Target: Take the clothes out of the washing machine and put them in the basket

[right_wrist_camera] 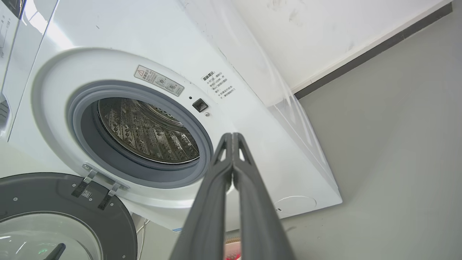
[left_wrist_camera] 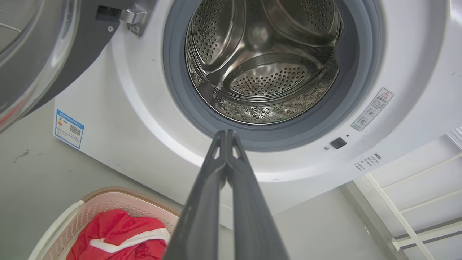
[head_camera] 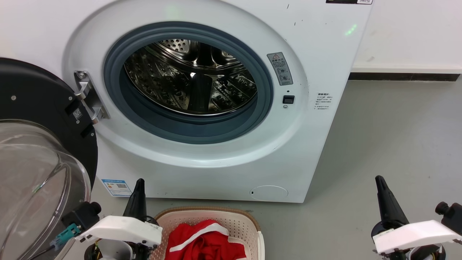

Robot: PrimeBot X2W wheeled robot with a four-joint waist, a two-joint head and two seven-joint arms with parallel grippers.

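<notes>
Left pincer (head_camera: pixel 139 186), pinched together, beside clothes (head_camera: pixel 204 242) in basket (head_camera: pixel 238 220); right pincer (head_camera: pixel 379 180) likewise, well apart

Grey floor (head_camera: pixel 397 144): washing machine (head_camera: pixel 216 173) & basket (head_camera: pixel 242 225) on it, basket just in front.

Head camera looks forward and down at the washing machine (head_camera: pixel 216 173), close by. Both wrist cameras look forward and somewhat down; all three share its open drum (left_wrist_camera: pixel 267 76).

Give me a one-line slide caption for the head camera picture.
Red clothes in the basket before the open washing machine, left pincer and right pincer shut.
</notes>
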